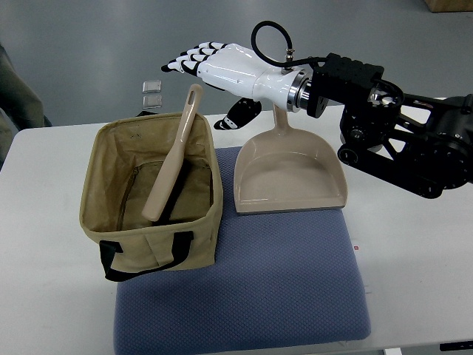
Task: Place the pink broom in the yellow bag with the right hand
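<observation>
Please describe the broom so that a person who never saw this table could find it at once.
Start at the blue mat on the white table; on its left part stands the open tan bag. The broom stands tilted inside it, handle over the far rim. Unlike the wide dustpan beside the bag, it is long and thin.

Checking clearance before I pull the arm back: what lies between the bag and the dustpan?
Nothing, by the top view. Only a narrow strip of the blue mat separates the bag from the dustpan. The broom leans inside the bag.
</observation>
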### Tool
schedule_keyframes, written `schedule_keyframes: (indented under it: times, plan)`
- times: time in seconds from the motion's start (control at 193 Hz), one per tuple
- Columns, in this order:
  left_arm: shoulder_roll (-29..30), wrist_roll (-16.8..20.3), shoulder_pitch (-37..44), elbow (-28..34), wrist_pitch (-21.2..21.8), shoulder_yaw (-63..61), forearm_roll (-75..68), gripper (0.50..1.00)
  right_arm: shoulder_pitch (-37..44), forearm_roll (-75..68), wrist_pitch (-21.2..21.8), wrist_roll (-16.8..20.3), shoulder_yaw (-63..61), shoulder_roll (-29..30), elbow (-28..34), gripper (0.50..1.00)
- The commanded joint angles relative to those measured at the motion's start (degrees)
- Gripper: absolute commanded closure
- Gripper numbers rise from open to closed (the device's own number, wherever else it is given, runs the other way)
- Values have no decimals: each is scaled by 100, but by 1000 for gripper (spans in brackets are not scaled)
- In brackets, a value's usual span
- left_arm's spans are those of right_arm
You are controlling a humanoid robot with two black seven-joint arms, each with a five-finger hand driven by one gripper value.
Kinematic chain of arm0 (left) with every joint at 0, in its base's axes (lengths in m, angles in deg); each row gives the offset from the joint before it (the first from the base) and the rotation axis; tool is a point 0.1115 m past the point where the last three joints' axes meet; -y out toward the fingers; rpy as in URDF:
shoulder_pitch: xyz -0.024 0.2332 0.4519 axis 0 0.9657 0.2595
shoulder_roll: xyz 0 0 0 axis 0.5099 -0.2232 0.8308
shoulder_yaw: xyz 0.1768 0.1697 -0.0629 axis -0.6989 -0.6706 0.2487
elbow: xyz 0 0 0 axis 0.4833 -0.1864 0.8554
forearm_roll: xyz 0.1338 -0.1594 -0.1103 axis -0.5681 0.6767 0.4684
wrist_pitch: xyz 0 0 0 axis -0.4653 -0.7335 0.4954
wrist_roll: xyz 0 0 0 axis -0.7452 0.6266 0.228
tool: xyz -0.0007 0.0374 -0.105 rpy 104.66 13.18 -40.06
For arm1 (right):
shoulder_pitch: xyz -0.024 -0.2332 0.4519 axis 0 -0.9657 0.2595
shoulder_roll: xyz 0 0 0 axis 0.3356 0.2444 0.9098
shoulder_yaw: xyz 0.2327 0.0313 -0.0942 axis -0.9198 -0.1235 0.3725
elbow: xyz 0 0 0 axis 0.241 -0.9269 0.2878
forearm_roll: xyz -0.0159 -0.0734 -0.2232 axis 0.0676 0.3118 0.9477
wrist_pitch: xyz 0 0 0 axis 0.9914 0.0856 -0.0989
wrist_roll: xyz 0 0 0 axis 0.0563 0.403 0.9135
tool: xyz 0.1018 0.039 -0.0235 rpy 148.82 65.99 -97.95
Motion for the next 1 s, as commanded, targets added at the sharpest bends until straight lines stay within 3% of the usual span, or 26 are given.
schedule_keyframes:
  times: [0.0,0.285,0.492,0.596,0.721,0.995]
  plan:
    - [0,0,0,0,0,0,0,500,-64,-16,-17,4,-84,-66,7,572]
    - [0,0,0,0,0,0,0,500,-661,-886,-97,74,-910,-559,7,576]
    - [0,0,0,0,0,0,0,500,-1558,-1861,-88,232,-2193,-673,-28,576]
    - [0,0,0,0,0,0,0,500,-2120,-2397,-70,478,-3010,-594,-72,576]
    - [0,0,0,0,0,0,0,500,-2648,-2969,-79,513,-3793,-444,-230,576]
    - [0,0,0,0,0,0,0,500,-3500,-4147,-88,724,-5331,470,-687,576]
